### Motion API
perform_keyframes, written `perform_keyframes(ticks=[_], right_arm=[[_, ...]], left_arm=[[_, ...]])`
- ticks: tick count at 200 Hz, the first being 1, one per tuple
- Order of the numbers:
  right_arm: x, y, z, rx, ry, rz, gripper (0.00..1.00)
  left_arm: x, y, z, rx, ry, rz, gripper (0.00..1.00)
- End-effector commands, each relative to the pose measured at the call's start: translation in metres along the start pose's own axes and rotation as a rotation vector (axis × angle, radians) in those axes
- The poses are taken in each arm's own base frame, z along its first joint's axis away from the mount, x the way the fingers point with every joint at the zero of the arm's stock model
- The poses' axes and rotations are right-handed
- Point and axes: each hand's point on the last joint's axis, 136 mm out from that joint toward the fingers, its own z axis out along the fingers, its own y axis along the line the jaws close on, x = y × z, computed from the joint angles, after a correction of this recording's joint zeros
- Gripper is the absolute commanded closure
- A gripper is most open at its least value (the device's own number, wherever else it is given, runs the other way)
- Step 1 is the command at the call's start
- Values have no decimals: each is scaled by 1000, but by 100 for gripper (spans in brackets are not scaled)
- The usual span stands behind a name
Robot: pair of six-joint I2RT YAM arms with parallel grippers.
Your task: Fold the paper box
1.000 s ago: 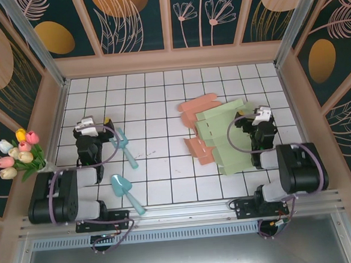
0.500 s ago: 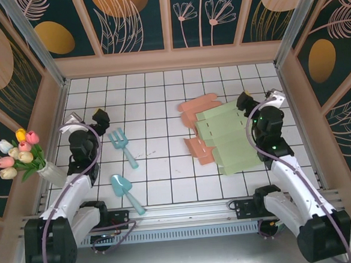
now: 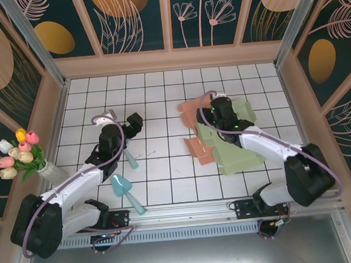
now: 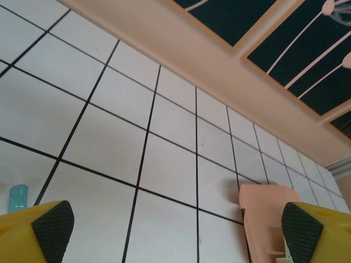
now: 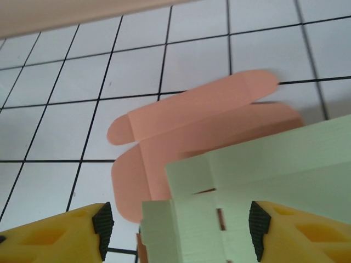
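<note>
Tiled table [image 3: 155, 97]: paper box [image 3: 237, 154], fork [image 3: 131, 160], shovel [image 3: 120, 185]

The light is bright and even, and it comes from above. In the top view the white tiled table [image 3: 154, 91] carries only soft grey shadows beside the arms, and everything there is sharp. In the right wrist view the pink sheet [image 5: 192, 126] is blurred at its right end, and the yellow fingers [image 5: 55, 235] in the lower corners look soft.
</note>
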Motion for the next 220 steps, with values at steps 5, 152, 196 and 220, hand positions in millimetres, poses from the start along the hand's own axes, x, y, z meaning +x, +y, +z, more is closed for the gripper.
perform_keyframes(ticks=[5,152,196,220], right_arm=[[2,22,20,-7,49,-94,40],[48,19,77,57,180,-201,61],[50,3,82,99,188,-193,71],[50,-12,83,143,187,-188,85]], left_arm=[[-4,-4,7,-10,-32,10,1],[31,-6,30,5,35,33,1],[35,-6,32,5,45,33,1],[37,-7,33,7,49,35,1]])
